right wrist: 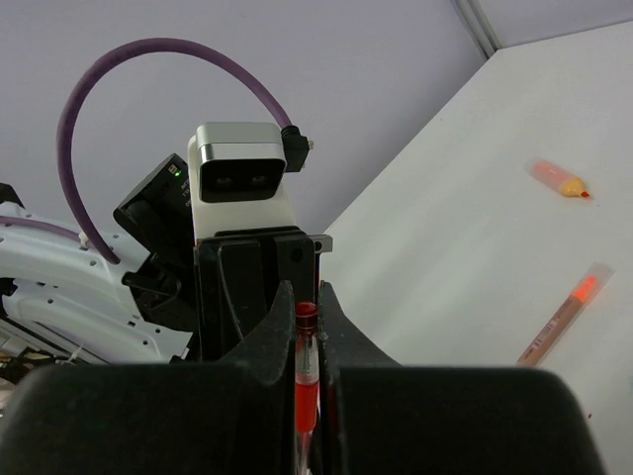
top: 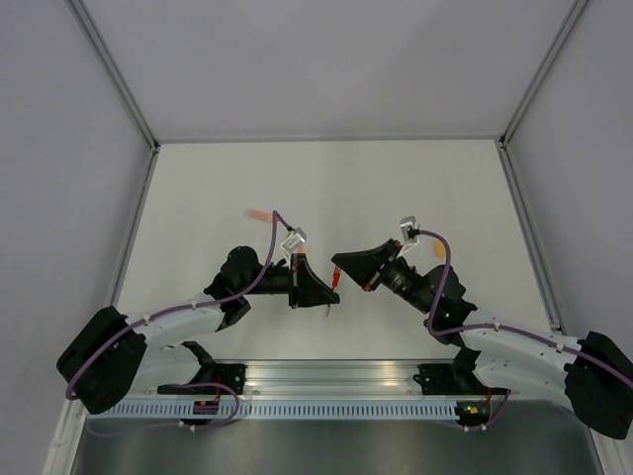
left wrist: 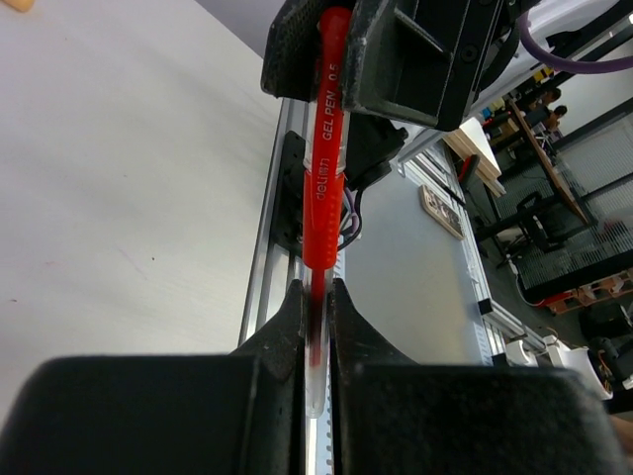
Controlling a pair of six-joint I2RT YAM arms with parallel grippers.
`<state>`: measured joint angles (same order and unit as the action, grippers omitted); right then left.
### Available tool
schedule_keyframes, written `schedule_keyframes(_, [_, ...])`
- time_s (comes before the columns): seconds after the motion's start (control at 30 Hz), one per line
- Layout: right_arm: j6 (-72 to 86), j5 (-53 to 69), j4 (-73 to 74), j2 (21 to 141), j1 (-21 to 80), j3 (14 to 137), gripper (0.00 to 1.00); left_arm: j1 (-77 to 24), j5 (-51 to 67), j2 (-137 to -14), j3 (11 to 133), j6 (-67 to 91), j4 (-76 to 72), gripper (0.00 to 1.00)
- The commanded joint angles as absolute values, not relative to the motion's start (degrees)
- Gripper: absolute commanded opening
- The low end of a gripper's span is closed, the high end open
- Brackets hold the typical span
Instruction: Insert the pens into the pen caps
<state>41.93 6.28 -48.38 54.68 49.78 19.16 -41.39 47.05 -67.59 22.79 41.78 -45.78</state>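
The left pincer (left wrist: 315, 341) is closed tight on the clear lower end of the red pen (left wrist: 324, 168). Its two fingers (left wrist: 289, 332) press the thin barrel from either side. The right pincer (right wrist: 307, 371) is closed just as narrowly on the other end of that pen, with the red part showing between its pads. The pen is therefore held by both pincers at once, stretched straight between them with only a short length bare in the middle.

From above, the two arms meet nose to nose near the front middle of the surface (top: 326, 188). The red pen is a small streak between the pincer tips, held up off the surface.

A pink pen (right wrist: 560, 315) lies flat on the surface, well apart from both pincers. It is out beyond the left arm, near the arc of the purple cable (top: 280, 226). An uncapped marker lies farther out on the same side, apart from the pink pen and touching nothing.

Just beside the right arm's wrist an orange bit (top: 438, 250) rests on the surface. It is too blurred from above to say whether it is a cap.
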Motion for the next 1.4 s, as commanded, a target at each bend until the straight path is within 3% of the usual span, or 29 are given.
schedule_keyframes(0.0, [45.26,15.56,-47.8,56.77,54.05,16.0,0.0,-39.55,33.76,-66.71,29.0,42.37,-51.61,0.02])
schedule_keyframes(0.8, [49.49,10.11,-59.86,65.83,63.63,12.66,0.0,-35.6,27.95,-68.55,36.65,41.75,-42.9,0.02])
schedule_keyframes(0.97, [45.36,2.93,-48.81,59.44,63.72,16.85,0.0,-35.6,31.01,-68.82,37.35,40.78,-38.86,0.02])
schedule_keyframes(1.07, [38.6,-4.98,-30.98,55.56,63.81,26.49,0.0,-35.6,35.94,-70.31,38.58,39.29,-34.81,0.04])
schedule_keyframes(1.13, [33.07,-14.3,-19.72,55.28,63.2,32.05,0.0,-35.68,38.13,-71.19,38.32,39.11,-32.79,0.25])
schedule_keyframes(1.17, [31.31,-17.02,-16.21,55.98,62.85,37.91,0.0,-35.6,38.49,-71.1,37.54,39.11,-32.52,0.48])
schedule_keyframes(1.27, [26.82,-22.23,-6.7,58.87,59.16,47.94,0.0,-35.77,38.76,-70.67,35.17,37.18,-31.47,0.78])
schedule_keyframes(1.37, [24.7,-22.86,-0.19,62.65,54.24,55.16,0.0,-35.68,37.27,-70.75,34.28,34.37,-28.23,0.92])
